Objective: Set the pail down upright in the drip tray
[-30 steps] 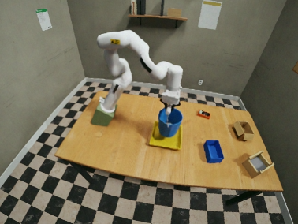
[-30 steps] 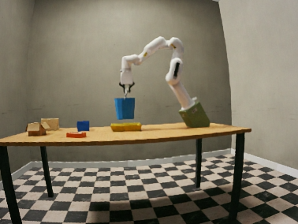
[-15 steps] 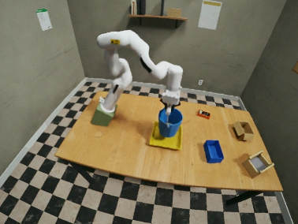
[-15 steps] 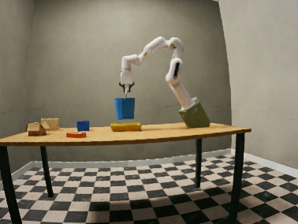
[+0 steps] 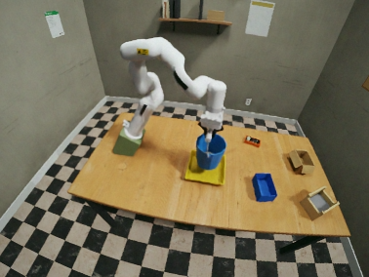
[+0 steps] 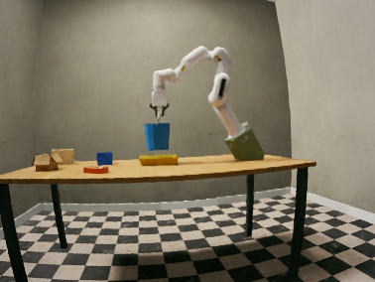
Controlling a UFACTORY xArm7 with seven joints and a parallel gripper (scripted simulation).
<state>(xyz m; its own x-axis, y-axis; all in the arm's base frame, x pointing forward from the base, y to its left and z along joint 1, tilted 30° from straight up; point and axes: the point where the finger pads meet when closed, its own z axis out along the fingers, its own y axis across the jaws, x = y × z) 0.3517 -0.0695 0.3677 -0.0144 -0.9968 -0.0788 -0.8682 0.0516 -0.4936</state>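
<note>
A blue pail [image 5: 211, 152] [image 6: 157, 136] hangs upright from my gripper [image 5: 210, 135] [image 6: 158, 117], which is shut on its handle. The pail is directly over the yellow drip tray [image 5: 195, 174] [image 6: 159, 160]. In the side view its base sits a small gap above the tray's rim, not touching it. The tray lies flat near the middle of the wooden table [image 5: 146, 180] [image 6: 208, 168].
A blue open box [image 5: 264, 187] [image 6: 104, 158], a small orange-red block [image 5: 252, 140] [image 6: 95, 170] and two cardboard boxes [image 5: 301, 161] [image 5: 318, 203] lie on the right side of the table. The arm's green base block [image 5: 128, 143] [image 6: 244, 145] stands at the left.
</note>
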